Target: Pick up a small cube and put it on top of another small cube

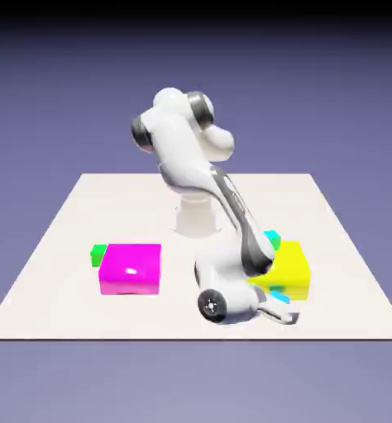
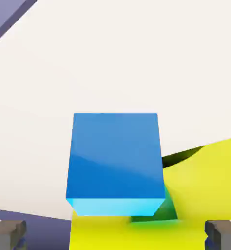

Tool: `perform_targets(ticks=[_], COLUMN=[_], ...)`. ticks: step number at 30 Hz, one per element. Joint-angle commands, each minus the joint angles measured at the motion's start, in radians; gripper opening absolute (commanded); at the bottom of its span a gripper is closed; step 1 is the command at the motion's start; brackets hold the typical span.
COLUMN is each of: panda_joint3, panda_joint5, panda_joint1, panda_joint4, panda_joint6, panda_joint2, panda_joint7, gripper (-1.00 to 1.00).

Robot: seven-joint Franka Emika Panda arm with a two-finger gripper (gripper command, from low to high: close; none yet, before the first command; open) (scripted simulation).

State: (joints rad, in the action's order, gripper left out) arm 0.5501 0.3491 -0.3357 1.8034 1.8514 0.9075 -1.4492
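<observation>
With its two fingertips spread wide and nothing held between them, the pincer [image 2: 115, 235] is tilted low over the table [image 1: 59, 312], near the front edge. A small blue cube [image 2: 115, 156] lies ahead of it in the hand view, beside the yellow block [image 1: 292, 268]. In the exterior view, a small green cube [image 1: 98, 255] sits beside the magenta block [image 1: 131, 268], on the exterior view's left.

Yellow block [image 1: 292, 263] and magenta block [image 1: 131, 269]: smooth, glossy surfaces resembling plastic, the magenta one bearing a bright highlight. Robot arm [image 1: 183, 149]: smooth white shell with a glossy sheen, joined by dark, shiny bands. The blue cube [image 2: 115, 156] appears smooth and plastic-like; the tabletop [image 1: 75, 318] looks smooth and matt.
</observation>
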Motion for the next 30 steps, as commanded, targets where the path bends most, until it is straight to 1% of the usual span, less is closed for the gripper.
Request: perform_targets(ticks=[1,2,3,4,7,8,20,21,22,27,28,29,30], panda_joint3=[0.000,0.000,0.000,0.000,0.000,0.015,0.030,0.018,0.010,0.008,0.008,0.008,0.008], panda_joint5=[0.004,0.005,0.005,0.005,-0.007,-0.003,-0.410,-0.437,-0.443,-0.445,-0.445,-0.445,-0.445], panda_joint1=[0.011,0.013,0.013,0.013,-0.021,0.003,0.290,0.284,0.268,0.248,0.248,0.248,0.252], panda_joint4=[0.027,0.031,0.031,0.031,-0.050,-0.056,0.106,0.117,0.140,0.310,0.310,0.310,0.274], panda_joint6=[0.044,0.050,0.050,0.050,-0.080,-0.074,-0.570,-0.608,-0.602,-0.462,-0.462,-0.462,-0.492], panda_joint2=[0.014,0.016,0.016,0.016,-0.026,-0.050,-0.475,-0.480,-0.474,-0.506,-0.506,-0.506,-0.499], panda_joint7=[0.009,0.010,0.010,0.010,-0.016,0.019,0.507,0.503,0.485,0.495,0.495,0.495,0.493], gripper=[0.00,0.00,-1.00,-1.00,-1.00,-1.00,-1.00,-1.00,-1.00,-1.00,1.00,1.00,1.00])
